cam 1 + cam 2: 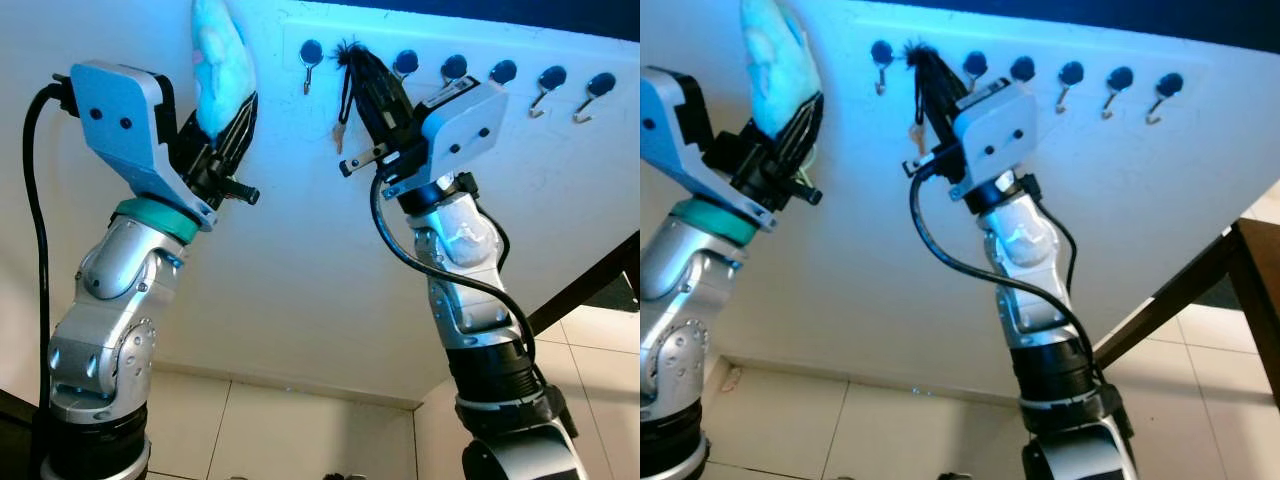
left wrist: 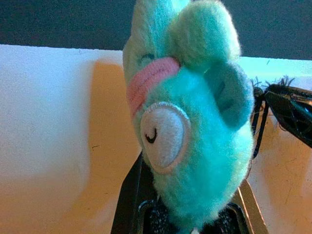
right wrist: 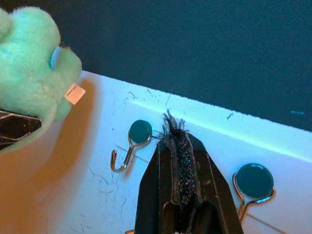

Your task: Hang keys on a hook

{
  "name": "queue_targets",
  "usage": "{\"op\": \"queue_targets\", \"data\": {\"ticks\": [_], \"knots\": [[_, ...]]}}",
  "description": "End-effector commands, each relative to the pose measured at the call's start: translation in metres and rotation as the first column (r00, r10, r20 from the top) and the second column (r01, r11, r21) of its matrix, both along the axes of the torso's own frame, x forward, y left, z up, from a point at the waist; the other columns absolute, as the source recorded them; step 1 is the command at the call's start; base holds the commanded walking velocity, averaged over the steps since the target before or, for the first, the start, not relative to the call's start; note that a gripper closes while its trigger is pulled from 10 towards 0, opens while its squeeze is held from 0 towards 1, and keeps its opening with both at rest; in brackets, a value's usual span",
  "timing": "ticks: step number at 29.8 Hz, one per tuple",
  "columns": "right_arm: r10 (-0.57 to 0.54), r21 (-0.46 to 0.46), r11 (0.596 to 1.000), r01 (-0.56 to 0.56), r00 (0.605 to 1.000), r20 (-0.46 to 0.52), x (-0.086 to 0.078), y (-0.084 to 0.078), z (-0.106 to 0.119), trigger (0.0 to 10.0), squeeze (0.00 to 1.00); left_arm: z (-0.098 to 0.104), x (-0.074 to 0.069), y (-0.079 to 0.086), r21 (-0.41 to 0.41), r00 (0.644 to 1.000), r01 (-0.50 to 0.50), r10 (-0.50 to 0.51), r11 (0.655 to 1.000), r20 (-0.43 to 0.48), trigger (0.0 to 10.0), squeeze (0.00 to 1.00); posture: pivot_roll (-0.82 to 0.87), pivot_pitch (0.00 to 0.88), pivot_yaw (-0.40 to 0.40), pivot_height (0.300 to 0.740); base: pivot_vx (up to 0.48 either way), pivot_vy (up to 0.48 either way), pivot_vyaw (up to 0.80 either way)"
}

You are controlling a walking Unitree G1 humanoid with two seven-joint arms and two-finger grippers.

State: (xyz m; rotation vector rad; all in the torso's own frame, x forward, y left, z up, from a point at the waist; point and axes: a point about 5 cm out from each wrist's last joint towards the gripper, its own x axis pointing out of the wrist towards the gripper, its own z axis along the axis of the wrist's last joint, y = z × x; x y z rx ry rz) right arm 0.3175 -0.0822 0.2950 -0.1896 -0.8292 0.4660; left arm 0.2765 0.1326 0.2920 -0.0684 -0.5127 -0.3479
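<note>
Black fabric, frayed at its tip, is pinched flat between the closed fingers of the right gripper (image 3: 183,165), which is raised to the row of hooks in the upper middle of the head views. This appears to be the strap of the keys (image 1: 341,135); a small pale key is seen dangling below it against the white wall (image 1: 300,290). For the step to be done well, the strap's loop, not the frayed end, should be brought over the upturned tip of a silver hook (image 3: 122,158) and lowered until the hook bears the weight; only then should the fingers be eased apart, since an early release would probably drop the keys. Whether the loop is already caught on a hook cannot be told, as the fingers cover that spot. In the right wrist view one free hook lies just beside the fingertips and another hook (image 3: 251,187) on the far side. In the upper left of the head views, a turquoise plush toy (image 2: 187,122) with a pink stripe and a white embroidered eye is clamped by the left gripper (image 1: 228,125), apart from the hooks.
</note>
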Motion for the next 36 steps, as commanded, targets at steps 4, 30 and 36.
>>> {"op": "queue_targets", "data": {"ticks": [4,30,36], "knots": [[-0.013,0.009,1.0,0.013,1.0,-0.013,-0.001,-0.003,-0.003,10.0,0.0,0.0,-0.001,-0.002,0.004,1.0,0.014,-0.014,1.0,0.003,10.0,0.0,0.08,0.012,0.062,0.74,0.0,0.0,0.0],[-0.07,0.029,0.997,0.073,0.995,-0.075,-0.013,-0.019,-0.019,10.0,0.0,-0.001,0.0,-0.001,0.011,1.0,0.01,-0.01,1.0,0.0,10.0,0.0,0.08,0.018,0.067,0.74,0.0,0.0,0.0],[-0.104,0.01,0.994,0.106,0.989,-0.108,-0.014,-0.027,-0.029,10.0,0.0,-0.001,0.002,-0.001,0.013,1.0,0.014,-0.014,1.0,-0.001,10.0,0.0,0.07,0.018,0.071,0.74,0.0,0.0,0.0]]}}
